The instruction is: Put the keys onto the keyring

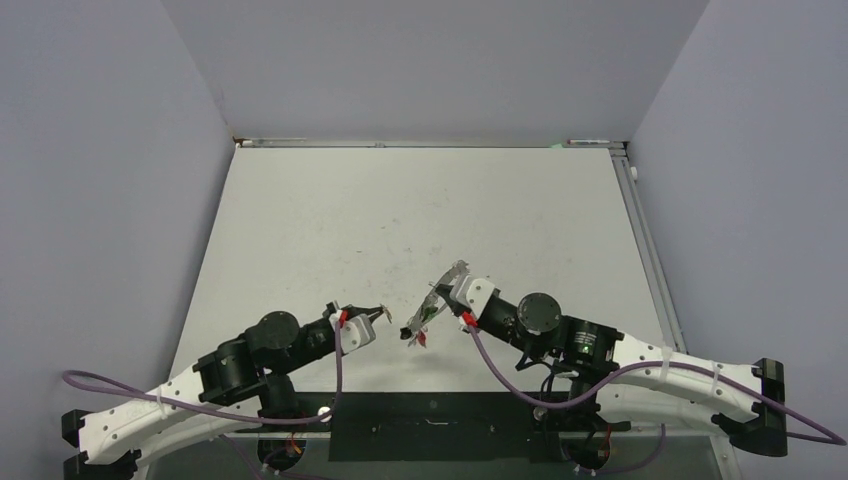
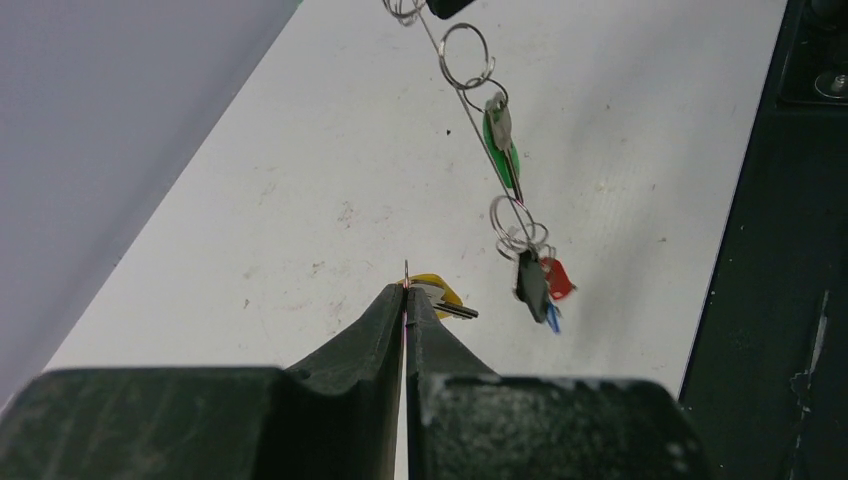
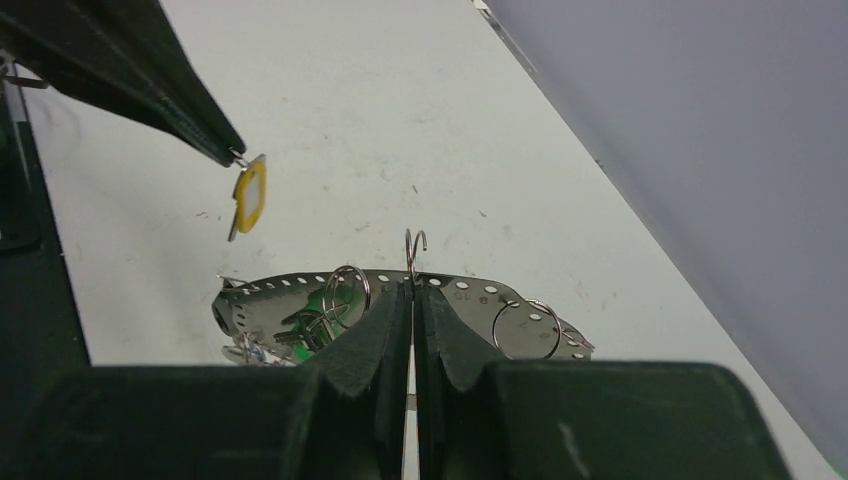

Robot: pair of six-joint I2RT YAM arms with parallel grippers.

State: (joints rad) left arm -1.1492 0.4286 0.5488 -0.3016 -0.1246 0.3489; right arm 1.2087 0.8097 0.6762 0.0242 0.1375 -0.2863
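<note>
Left gripper (image 2: 404,294) pinches the yellow-tagged key (image 3: 248,194), its long axis hanging downward.

Robot lab test cell, scuffed white table (image 1: 420,210) at frame centre, plain grey walls (image 1: 100,200) on three sides, cabled robot arms (image 1: 270,340) bolted at bottom edge.

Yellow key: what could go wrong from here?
1. The left gripper pinches the yellow key only by its small wire ring, so it may swing or slip out.
2. The hooked end of the keyring above the right gripper is thin. A slight misaim likely misses that ring.
3. Tilting the keyring could let the hanging green key slide off.
</note>
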